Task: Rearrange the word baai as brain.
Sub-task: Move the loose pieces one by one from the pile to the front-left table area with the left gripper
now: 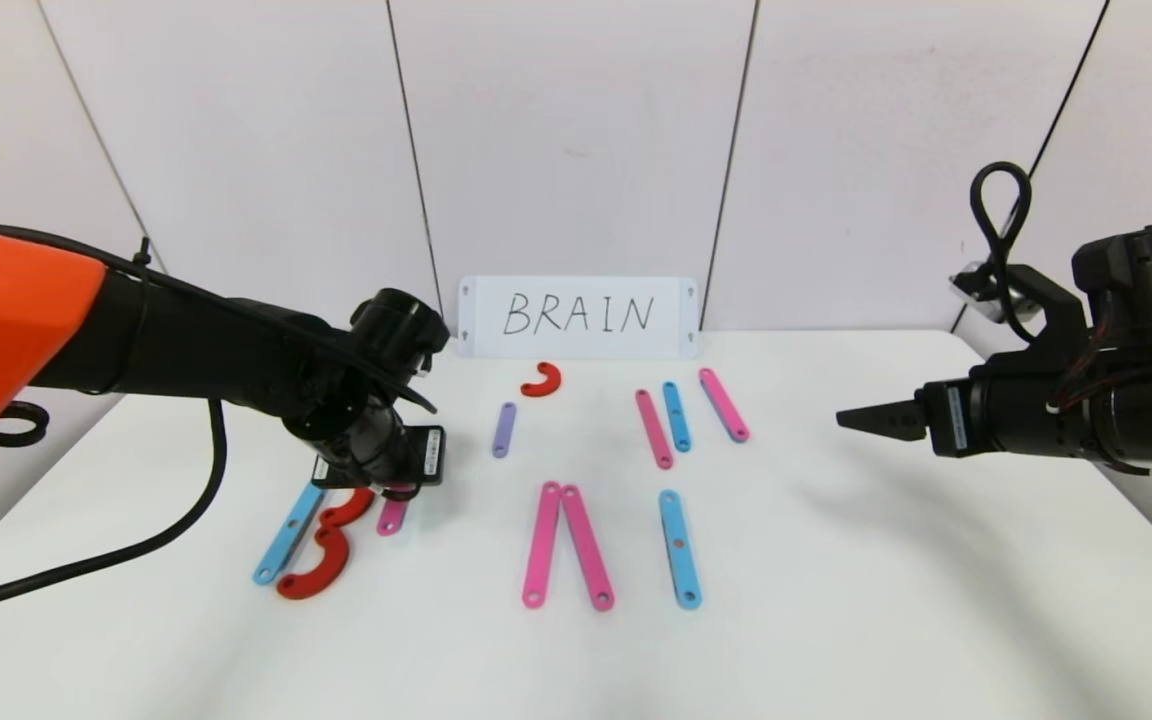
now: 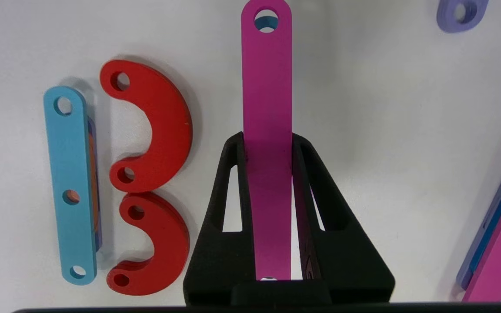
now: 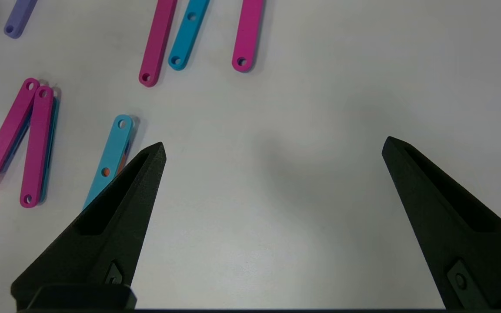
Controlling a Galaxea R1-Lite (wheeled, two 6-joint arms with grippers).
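Closest to us, near the front of the white table point(image 1: 836, 620), lie two long pink strips point(image 1: 564, 545) that meet at the top like an upside-down V, and just to their right a blue strip point(image 1: 679, 549) lies by itself. Over on the left a blue strip point(image 1: 288, 534) and two red curved pieces point(image 1: 326, 545) sit side by side and make a big letter B.

Right beside that B, the left gripper point(image 2: 268, 139) hangs low over the table. Its two black fingers are pressed tight on a long pink strip point(image 2: 266, 87), which sticks out past the tips.

Farther back there is a small purple strip point(image 1: 503, 430), one more red curved piece point(image 1: 542, 381), and a group of three strips, pink point(image 1: 653, 429), blue point(image 1: 676, 416) and pink point(image 1: 723, 405).

A white card point(image 1: 578, 316) with BRAIN written on it stands at the back edge.

The right gripper point(image 3: 272, 150) waits above the right side of the table, its fingers spread wide, holding nothing.
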